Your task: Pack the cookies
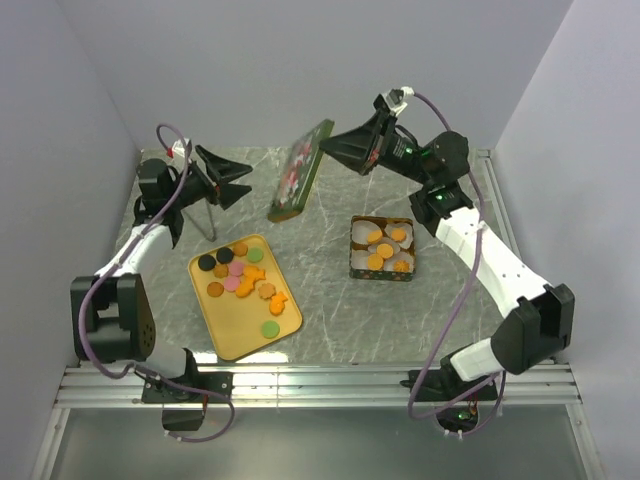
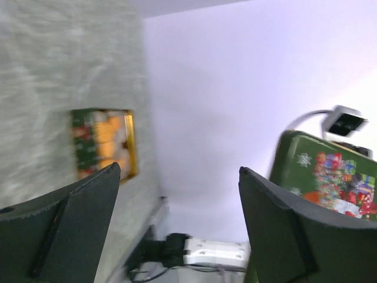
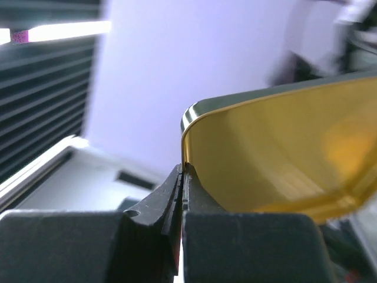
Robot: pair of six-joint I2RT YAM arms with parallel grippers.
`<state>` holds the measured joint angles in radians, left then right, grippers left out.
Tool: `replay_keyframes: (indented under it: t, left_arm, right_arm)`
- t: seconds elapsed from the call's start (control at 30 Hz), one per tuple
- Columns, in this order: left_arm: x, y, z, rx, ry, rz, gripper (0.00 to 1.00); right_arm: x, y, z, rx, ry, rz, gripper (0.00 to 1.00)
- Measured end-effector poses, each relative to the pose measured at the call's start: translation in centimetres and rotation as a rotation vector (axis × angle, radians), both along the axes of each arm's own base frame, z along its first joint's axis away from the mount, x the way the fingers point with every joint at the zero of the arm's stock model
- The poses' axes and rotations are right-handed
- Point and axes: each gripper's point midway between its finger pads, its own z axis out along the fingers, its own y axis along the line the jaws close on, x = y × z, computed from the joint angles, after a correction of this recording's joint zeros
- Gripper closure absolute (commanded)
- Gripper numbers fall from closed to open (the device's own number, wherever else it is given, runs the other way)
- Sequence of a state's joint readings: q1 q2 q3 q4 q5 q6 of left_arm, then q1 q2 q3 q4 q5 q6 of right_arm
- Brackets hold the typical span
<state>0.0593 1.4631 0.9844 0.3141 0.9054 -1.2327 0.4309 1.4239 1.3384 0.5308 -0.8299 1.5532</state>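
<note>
**Q:** Where are the cookies?

**A:** Most cookies (image 1: 240, 270) lie loose on a yellow tray (image 1: 235, 338) on the tabletop (image 1: 330, 310). More sit in the open tin (image 1: 381, 273) to its right.

**Q:** And your fingers?

**A:** My left fingers (image 2: 65, 230) are spread wide and empty, raised behind the tray. My right fingers (image 3: 147, 221) pinch the rim of the tin's lid (image 1: 300, 170), held on edge.

**Q:** How will a cookie handle?

**A:** Light, stiff and brittle, I judge. I'd pinch gently across its edges, one cookie at a time.
</note>
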Motion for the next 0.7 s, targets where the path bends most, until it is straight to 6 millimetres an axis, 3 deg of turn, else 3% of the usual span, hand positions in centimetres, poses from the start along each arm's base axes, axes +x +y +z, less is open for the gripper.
replay_keyframes:
  t: [0.13,0.4,0.53,0.7]
  left_arm:
    - [-0.3,-1.6,1.9,-0.159,-0.061,-0.064,0.11]
    - [-1.6,-4.6,4.7,-0.389,-0.06,-0.187,0.11]
    - [-1.2,-4.3,5.2,-0.437,-0.056,-0.173,0.11]
    - [0.0,-4.1,3.9,-0.467,-0.012,-0.144,0.11]
  right_arm:
    - [-0.5,-0.4,2.7,0.138,-0.037,0.066,1.0]
    - [-0.4,-0.5,3.8,0.225,-0.023,0.14,1.0]
    - [-1.0,-0.8,4.5,0.252,-0.039,0.156,1.0]
    - [-1.2,-1.0,4.7,0.275,-0.06,0.165,1.0]
